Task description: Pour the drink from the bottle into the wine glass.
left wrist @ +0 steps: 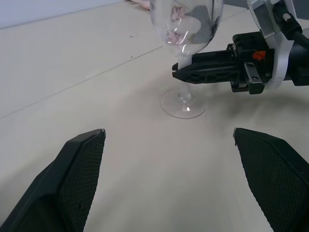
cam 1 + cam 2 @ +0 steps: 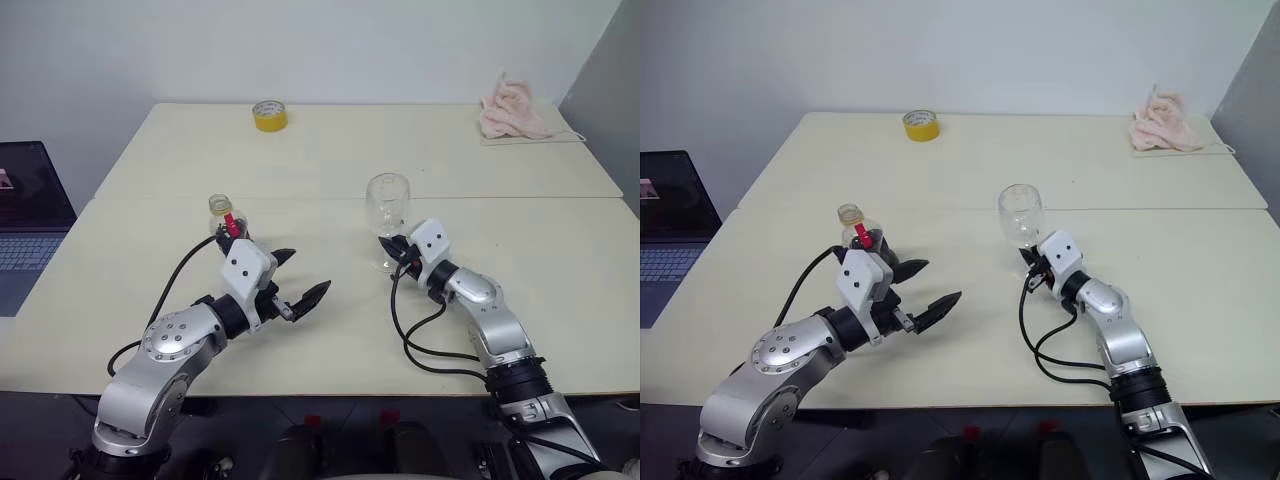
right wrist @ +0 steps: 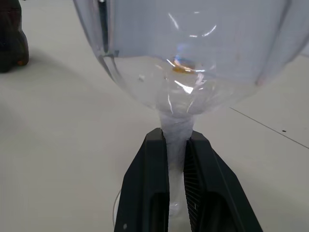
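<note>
On the counter (image 2: 330,330), the right hand (image 3: 176,145) is pinching the thin stem of the glass (image 2: 387,200), most likely to shift it into place before the drink comes. The glass is standing up straight on its round foot and looks empty. The left hand (image 2: 295,280) is waiting wide open with nothing in it, its fingers (image 1: 79,159) pointing toward the glass. The bottle (image 2: 222,215) is standing just behind that left hand, with its dark drink inside. Next, I think the open hand needs to go and grab the bottle.
</note>
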You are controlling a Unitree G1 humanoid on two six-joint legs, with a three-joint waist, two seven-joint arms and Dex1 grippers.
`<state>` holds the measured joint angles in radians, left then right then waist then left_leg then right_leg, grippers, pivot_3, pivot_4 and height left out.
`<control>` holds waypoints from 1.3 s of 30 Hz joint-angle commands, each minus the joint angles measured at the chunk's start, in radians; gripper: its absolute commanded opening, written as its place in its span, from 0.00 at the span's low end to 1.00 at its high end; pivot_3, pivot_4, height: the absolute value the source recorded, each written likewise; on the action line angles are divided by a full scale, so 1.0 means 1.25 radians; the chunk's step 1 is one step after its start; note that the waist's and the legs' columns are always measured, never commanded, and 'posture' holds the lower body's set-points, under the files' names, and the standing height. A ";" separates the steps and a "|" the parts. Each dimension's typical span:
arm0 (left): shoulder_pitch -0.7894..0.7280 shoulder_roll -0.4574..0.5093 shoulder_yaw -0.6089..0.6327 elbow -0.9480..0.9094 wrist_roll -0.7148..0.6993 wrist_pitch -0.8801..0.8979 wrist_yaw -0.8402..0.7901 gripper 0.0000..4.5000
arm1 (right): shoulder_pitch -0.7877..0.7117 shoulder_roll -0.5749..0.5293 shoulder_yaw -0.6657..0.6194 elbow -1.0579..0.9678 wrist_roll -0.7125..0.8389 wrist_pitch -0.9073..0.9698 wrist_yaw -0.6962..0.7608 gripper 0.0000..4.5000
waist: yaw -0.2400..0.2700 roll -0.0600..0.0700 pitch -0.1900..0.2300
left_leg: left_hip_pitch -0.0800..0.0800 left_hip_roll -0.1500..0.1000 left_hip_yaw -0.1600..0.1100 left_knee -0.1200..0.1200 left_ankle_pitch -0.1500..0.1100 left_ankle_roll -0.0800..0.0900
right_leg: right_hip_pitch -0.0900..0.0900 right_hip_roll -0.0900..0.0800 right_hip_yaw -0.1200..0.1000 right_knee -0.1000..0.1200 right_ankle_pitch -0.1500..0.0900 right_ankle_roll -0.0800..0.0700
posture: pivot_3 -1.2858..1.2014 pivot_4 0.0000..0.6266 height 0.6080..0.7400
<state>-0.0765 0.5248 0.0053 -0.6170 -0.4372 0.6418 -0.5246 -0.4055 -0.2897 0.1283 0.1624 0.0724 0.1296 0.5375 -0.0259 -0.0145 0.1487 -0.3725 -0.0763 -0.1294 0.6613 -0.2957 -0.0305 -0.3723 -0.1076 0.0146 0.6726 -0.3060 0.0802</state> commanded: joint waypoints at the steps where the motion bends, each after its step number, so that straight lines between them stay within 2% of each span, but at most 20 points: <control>1: -0.012 0.003 -0.002 -0.011 0.003 -0.014 -0.004 1.00 | 0.038 -0.025 0.020 0.065 -0.020 0.089 0.021 0.04 | 0.000 0.000 -0.001 | 0.001 0.000 0.000 0.000 0.000 0.000 | 0.001 0.000 0.000 0.000 0.000 0.000 | 0.52 0.24 1.00; 6: -0.012 0.002 -0.001 -0.011 0.003 -0.014 -0.006 1.00 | 0.053 -0.016 0.022 0.049 0.019 0.120 0.055 0.04 | 0.000 0.000 -0.008 | 0.006 0.001 0.000 -0.003 0.000 0.000 | 0.003 0.001 0.000 -0.006 0.000 0.000 | 0.52 0.24 1.00; 25: -0.021 -0.001 -0.005 0.001 0.006 -0.017 -0.010 1.00 | 0.069 0.008 0.065 -0.037 0.028 0.134 0.074 0.04 | -0.004 0.000 -0.012 | 0.006 0.001 0.000 -0.009 -0.001 0.000 | 0.003 0.001 0.001 -0.008 0.000 0.000 | 0.52 0.24 1.00; 39: -0.025 -0.005 -0.016 0.018 0.013 -0.033 -0.015 1.00 | 0.045 0.039 0.071 -0.032 0.015 0.133 0.068 0.04 | -0.008 0.000 -0.012 | 0.007 0.002 0.001 -0.012 0.000 0.000 | 0.003 0.002 0.002 -0.008 0.000 0.000 | 0.52 0.24 1.00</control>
<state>-0.0938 0.5216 -0.0148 -0.5846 -0.4271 0.6239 -0.5389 -0.3773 -0.2524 0.1409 0.0744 0.1016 0.2494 0.5831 -0.0356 -0.0147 0.1339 -0.3641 -0.0732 -0.1275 0.6466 -0.2963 -0.0306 -0.3690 -0.1045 0.0172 0.6628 -0.3065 0.0796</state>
